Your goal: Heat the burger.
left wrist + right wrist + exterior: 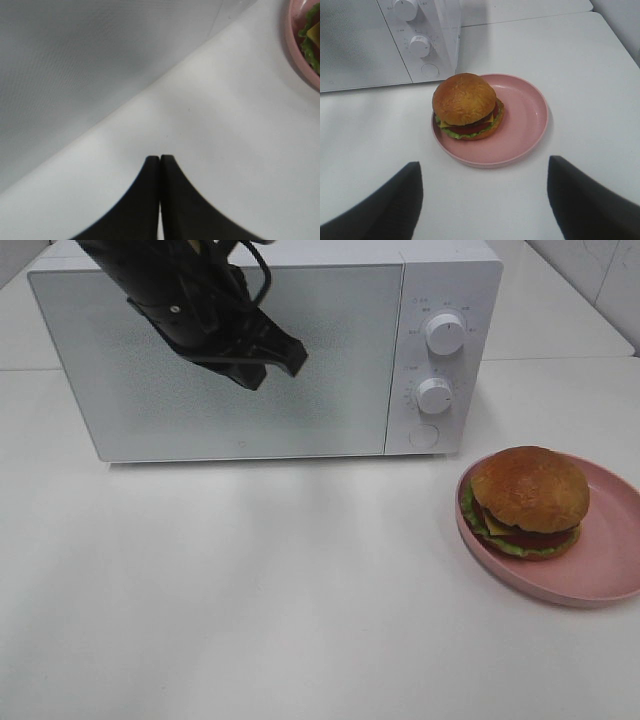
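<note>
White table (250,590) under closed microwave (220,360) and plated burger (528,500).

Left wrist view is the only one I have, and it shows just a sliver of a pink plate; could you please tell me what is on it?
Observer: A whole burger sits on the pink plate, toward the side nearer the microwave.
Operator: Thank you. Is the microwave door open?
Observer: No, it is shut, and the left gripper hangs in front of the door.
Operator: Where is the right gripper, please?
Observer: It does not show in the high view; its wrist view shows the fingers spread wide, empty, with the burger ahead.
</note>
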### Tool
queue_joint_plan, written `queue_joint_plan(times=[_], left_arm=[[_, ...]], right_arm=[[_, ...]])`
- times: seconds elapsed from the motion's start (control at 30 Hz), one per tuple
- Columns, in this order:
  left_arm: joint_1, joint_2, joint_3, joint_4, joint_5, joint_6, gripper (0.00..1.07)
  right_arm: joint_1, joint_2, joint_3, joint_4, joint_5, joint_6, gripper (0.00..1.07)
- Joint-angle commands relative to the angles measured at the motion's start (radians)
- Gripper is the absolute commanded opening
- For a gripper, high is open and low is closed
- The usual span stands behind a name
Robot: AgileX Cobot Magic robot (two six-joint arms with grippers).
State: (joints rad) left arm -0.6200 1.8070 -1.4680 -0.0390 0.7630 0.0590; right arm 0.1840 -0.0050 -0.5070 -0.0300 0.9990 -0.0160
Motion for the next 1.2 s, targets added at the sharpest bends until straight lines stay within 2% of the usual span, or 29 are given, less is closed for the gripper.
queue_joint_plan(times=[0.03, 0.1, 0.13, 0.2, 0.23, 0.27, 0.33, 0.53, 0.6, 0.7, 0.77, 0.8, 0.87, 0.97, 1.03, 1.07, 1.1, 1.17, 1.2], left_arm=[[0.074, -0.069, -0.005, 0.002, 0.139, -0.07, 0.0], [0.093, -0.082, -0.004, 0.001, 0.163, -0.082, 0.0], [0.137, -0.101, -0.004, -0.001, 0.221, -0.102, 0.0], [0.162, -0.11, -0.004, -0.001, 0.25, -0.104, 0.0], [0.209, -0.129, -0.004, -0.001, 0.298, -0.104, 0.0], [0.209, -0.129, -0.004, -0.001, 0.298, -0.104, 0.0], [0.286, -0.175, 0.0, 0.0, 0.376, -0.124, 0.0], [0.343, -0.25, 0.039, 0.024, 0.405, -0.122, 0.0], [0.38, -0.359, 0.129, 0.052, 0.42, -0.141, 0.0], [0.385, -0.395, 0.16, 0.052, 0.42, -0.151, 0.0], [0.385, -0.503, 0.254, 0.052, 0.409, -0.152, 0.0], [0.385, -0.503, 0.254, 0.052, 0.409, -0.152, 0.0], [0.385, -0.663, 0.382, 0.052, 0.41, -0.151, 0.0], [0.385, -0.711, 0.413, 0.052, 0.41, -0.151, 0.0], [0.385, -0.862, 0.493, 0.052, 0.41, -0.145, 0.0], [0.385, -0.862, 0.493, 0.052, 0.41, -0.145, 0.0], [0.385, -0.955, 0.539, 0.052, 0.41, -0.142, 0.0], [0.385, -0.997, 0.561, 0.052, 0.412, -0.139, 0.0], [0.385, -1.106, 0.604, 0.052, 0.417, -0.123, 0.0]], right_arm=[[0.0, -0.021, 0.002, -0.001, 0.002, -0.009, 0.62], [0.0, -0.021, 0.002, -0.001, 0.002, -0.009, 0.62], [0.0, -0.021, 0.002, -0.001, 0.002, -0.009, 0.62], [0.0, -0.021, 0.002, -0.001, 0.002, -0.009, 0.62], [0.0, -0.021, 0.002, -0.001, 0.002, -0.009, 0.62], [0.0, -0.021, 0.002, -0.001, 0.002, -0.009, 0.62], [0.0, -0.021, 0.002, -0.001, 0.002, -0.009, 0.62], [0.0, -0.021, 0.002, -0.001, 0.002, -0.009, 0.62], [0.0, -0.021, 0.002, -0.001, 0.002, -0.009, 0.62], [0.0, -0.021, 0.002, -0.001, 0.002, -0.009, 0.62], [0.0, -0.021, 0.002, -0.001, 0.002, -0.009, 0.62], [0.0, -0.021, 0.002, -0.001, 0.002, -0.009, 0.62], [0.0, -0.021, 0.002, -0.001, 0.002, -0.009, 0.62], [0.0, -0.021, 0.002, -0.001, 0.002, -0.009, 0.62], [0.0, -0.021, 0.002, -0.001, 0.002, -0.009, 0.62], [0.0, -0.021, 0.002, -0.001, 0.002, -0.009, 0.62], [0.0, -0.021, 0.002, -0.001, 0.002, -0.009, 0.62], [0.0, -0.021, 0.002, -0.001, 0.002, -0.009, 0.62], [0.0, -0.021, 0.002, -0.001, 0.002, -0.009, 0.62]])
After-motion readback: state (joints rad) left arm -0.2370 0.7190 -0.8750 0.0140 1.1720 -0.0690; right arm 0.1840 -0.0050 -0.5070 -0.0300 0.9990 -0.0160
